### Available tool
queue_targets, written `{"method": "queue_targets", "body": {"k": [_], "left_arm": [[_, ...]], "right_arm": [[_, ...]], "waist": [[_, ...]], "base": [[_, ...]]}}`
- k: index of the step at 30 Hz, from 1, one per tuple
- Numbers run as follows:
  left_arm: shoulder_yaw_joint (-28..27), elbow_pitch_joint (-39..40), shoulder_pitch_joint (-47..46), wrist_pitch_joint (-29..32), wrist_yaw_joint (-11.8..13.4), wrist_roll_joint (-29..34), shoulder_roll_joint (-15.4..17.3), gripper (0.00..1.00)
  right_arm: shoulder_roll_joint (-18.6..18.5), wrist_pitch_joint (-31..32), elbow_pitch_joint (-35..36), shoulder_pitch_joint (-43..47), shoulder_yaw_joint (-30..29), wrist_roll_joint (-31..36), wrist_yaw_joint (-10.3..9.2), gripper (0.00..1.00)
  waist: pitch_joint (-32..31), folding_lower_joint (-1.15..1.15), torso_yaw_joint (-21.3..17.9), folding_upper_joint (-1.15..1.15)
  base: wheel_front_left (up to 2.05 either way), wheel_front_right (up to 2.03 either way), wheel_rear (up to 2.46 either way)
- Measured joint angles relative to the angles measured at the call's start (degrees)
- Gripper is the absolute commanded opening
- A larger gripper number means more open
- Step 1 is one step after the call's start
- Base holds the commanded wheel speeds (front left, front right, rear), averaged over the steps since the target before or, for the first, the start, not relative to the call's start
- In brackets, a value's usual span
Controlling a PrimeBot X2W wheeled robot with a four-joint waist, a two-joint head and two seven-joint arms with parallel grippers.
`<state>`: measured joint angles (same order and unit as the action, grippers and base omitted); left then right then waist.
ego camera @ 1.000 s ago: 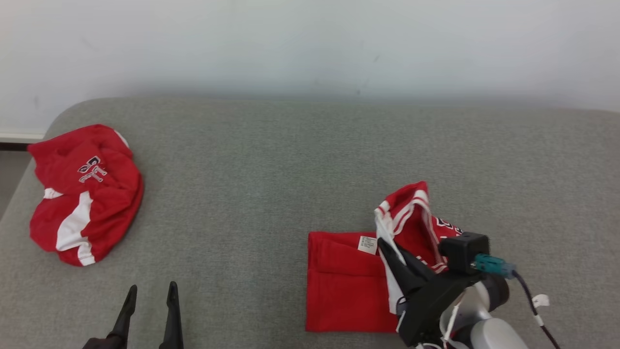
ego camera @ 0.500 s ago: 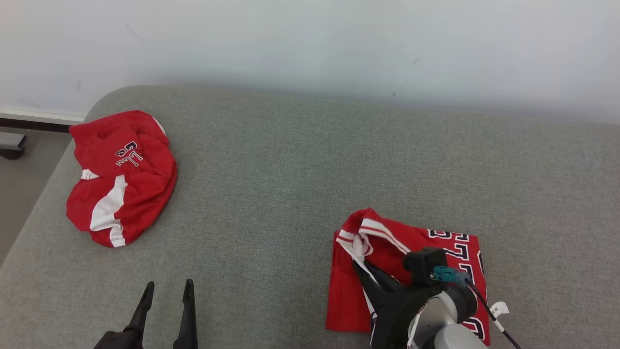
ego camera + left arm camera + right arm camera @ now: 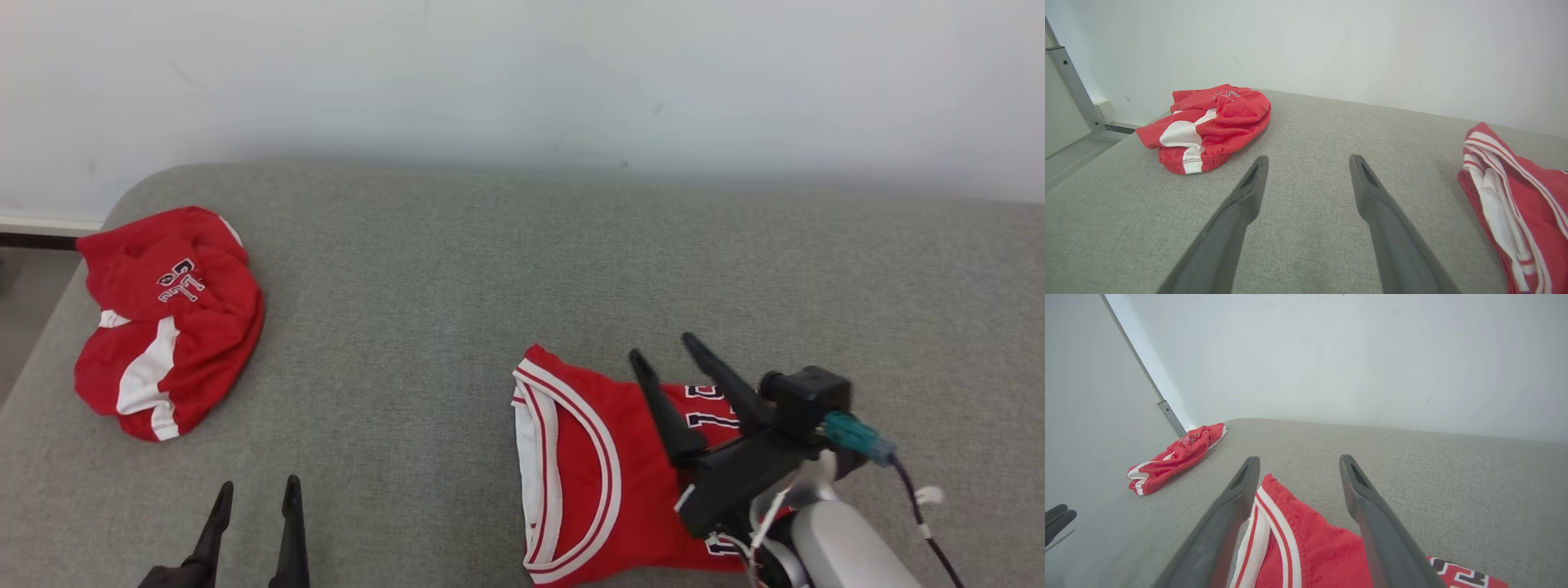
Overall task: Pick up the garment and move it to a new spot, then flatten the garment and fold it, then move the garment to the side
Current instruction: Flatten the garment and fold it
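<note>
**A:** What's the setting?

**B:** A wide grey cushion (image 3: 424, 310) runs across the head view. A plain white wall (image 3: 522, 73) stands behind it, and a strip of floor (image 3: 20, 318) shows off its left end.

**A:** Where's the jersey?

**B:** The red jersey (image 3: 588, 482) lies on the cushion at the lower right of the head view, folded into a compact rectangle. Its white-and-red striped neckline faces up on the left half. Dark-and-white lettering shows on the right half, partly hidden by the arm.

**A:** And the right gripper?

**B:** The right gripper (image 3: 661, 346) is over the jersey's upper right part, its two dark fingers spread apart with nothing held between them. In the right wrist view the striped edge lies below the gap. The tips are clear of the cloth.

**A:** The left one?

**B:** The left gripper (image 3: 257, 488) is at the lower left, well apart from the jersey. Its jaws also stand wide and empty, above bare cushion.

**A:** Anything else there?

**B:** A second red garment (image 3: 167, 318) lies crumpled near the cushion's far left corner, with white panels and some lettering. It is well apart from both grippers. A teal plug (image 3: 853, 437) with a dark cable sits on the right wrist.
</note>
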<state>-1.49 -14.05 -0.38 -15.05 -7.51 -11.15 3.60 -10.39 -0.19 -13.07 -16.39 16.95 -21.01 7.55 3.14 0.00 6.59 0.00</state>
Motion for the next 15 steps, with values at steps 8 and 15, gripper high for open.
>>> {"method": "queue_targets", "body": {"k": [8, 15], "left_arm": [[-1.83, 1.12, 0.57, 0.00, 0.00, 0.05, 0.60, 1.00], [-3.10, 2.89, 1.51, 0.00, 0.00, 0.79, 1.00, 1.00]], "right_arm": [[-0.93, -4.13, 5.78, 4.68, -9.64, 2.07, 0.00, 1.00], [0.91, -8.59, 7.66, 10.53, -17.15, 4.27, 0.00, 1.00]], "waist": [[-0.73, 0.00, -2.46, 0.00], [-1.23, 0.00, -4.47, 0.00]], "base": [[0.00, 0.00, 0.00], [0.00, 0.00, 0.00]]}}
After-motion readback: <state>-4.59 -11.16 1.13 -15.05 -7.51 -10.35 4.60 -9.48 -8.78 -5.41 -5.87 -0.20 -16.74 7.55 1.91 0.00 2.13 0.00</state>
